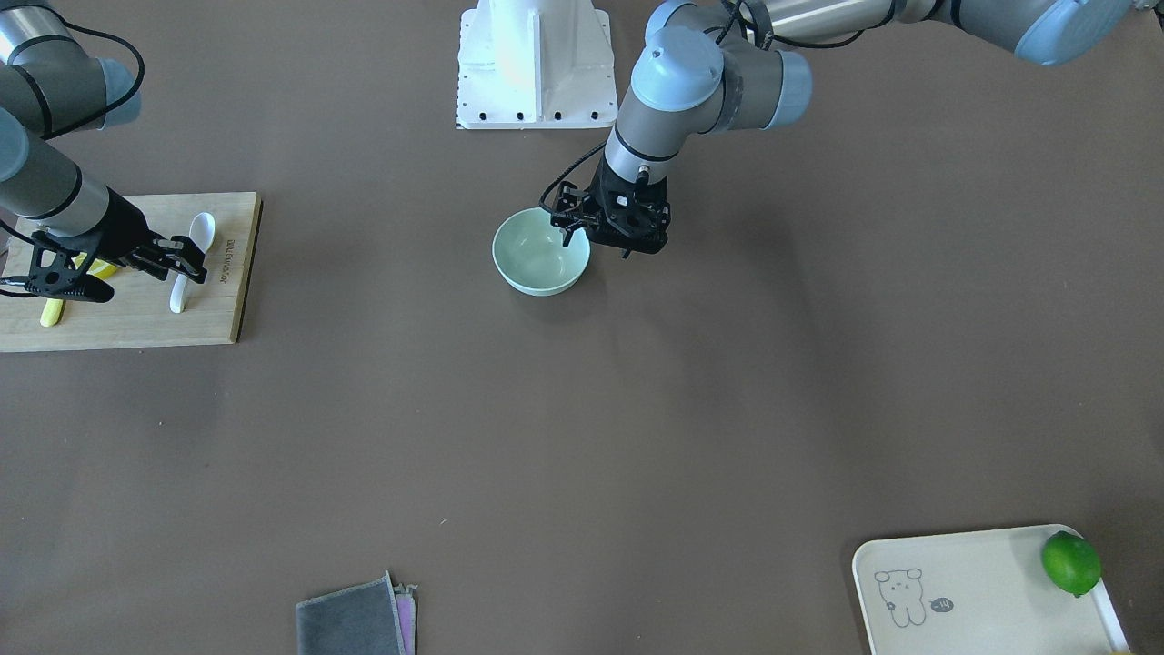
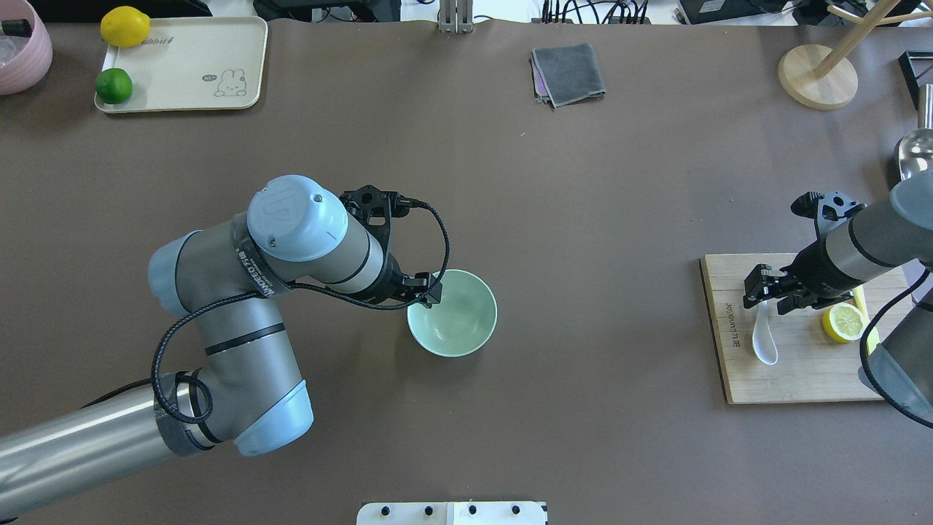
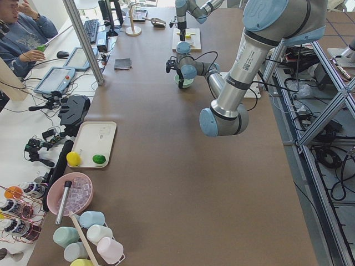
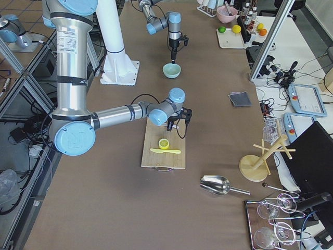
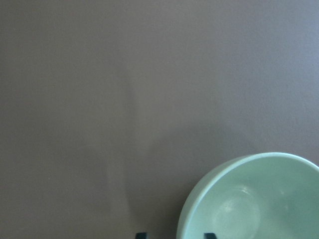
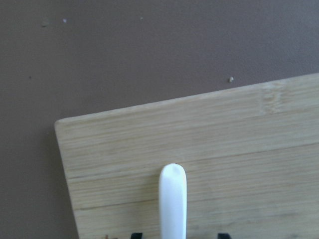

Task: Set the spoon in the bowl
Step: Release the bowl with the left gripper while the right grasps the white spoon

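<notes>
The pale mint-green bowl [image 2: 455, 313] [image 1: 536, 255] stands upright near the table's middle. My left gripper [image 2: 430, 289] [image 1: 575, 229] hangs at the bowl's rim on the left side. In the left wrist view its gripper [image 5: 175, 235] is open, the fingertips straddling the bowl [image 5: 259, 199] rim. The white spoon [image 2: 763, 337] [image 1: 189, 266] lies on a wooden cutting board [image 2: 794, 375]. My right gripper [image 2: 764, 293] [image 1: 182, 259] is open just over the spoon's handle. In the right wrist view the handle [image 6: 172, 199] lies between the fingertips [image 6: 135, 235].
A lemon half [image 2: 844, 322] and a yellow knife [image 1: 53, 309] share the board. A cream tray [image 2: 182, 65] with a lemon and a lime is far left. A grey cloth [image 2: 568, 73], a wooden stand [image 2: 816, 76] and a metal scoop [image 2: 915, 153] sit along the far and right edges.
</notes>
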`<action>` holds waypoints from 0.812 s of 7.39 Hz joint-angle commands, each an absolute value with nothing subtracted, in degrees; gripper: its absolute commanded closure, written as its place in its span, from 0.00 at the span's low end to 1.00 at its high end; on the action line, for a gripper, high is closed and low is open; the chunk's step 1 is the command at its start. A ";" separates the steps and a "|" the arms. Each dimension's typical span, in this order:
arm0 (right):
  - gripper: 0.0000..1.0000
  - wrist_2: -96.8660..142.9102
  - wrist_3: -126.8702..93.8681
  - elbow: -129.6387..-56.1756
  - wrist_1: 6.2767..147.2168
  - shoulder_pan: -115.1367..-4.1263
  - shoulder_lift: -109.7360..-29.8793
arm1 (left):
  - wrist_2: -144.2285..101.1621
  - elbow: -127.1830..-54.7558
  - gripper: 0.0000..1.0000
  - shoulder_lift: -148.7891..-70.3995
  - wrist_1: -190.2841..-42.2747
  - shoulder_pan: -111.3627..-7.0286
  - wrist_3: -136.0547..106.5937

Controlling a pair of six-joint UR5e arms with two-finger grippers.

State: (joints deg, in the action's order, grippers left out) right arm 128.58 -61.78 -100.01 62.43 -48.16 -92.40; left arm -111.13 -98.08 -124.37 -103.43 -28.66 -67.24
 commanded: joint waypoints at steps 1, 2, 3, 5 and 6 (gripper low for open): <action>1.00 128.58 -61.70 -100.02 62.40 -47.99 -92.37 | -111.09 -99.84 0.04 -123.31 -103.45 -29.09 -67.24; 1.00 128.67 -61.70 -100.11 62.40 -47.99 -92.46 | -111.09 -100.28 0.04 -123.22 -103.45 -29.61 -67.15; 1.00 128.67 -61.70 -100.63 62.40 -48.08 -92.46 | -111.18 -100.63 0.04 -123.22 -103.36 -30.23 -67.06; 1.00 128.85 -61.70 -103.25 62.66 -48.16 -91.85 | -112.14 -106.83 0.04 -119.22 -100.74 -33.55 -65.49; 1.00 128.59 -61.79 -105.97 64.58 -47.82 -91.06 | -115.72 -111.83 0.03 -114.48 -99.59 -35.49 -58.43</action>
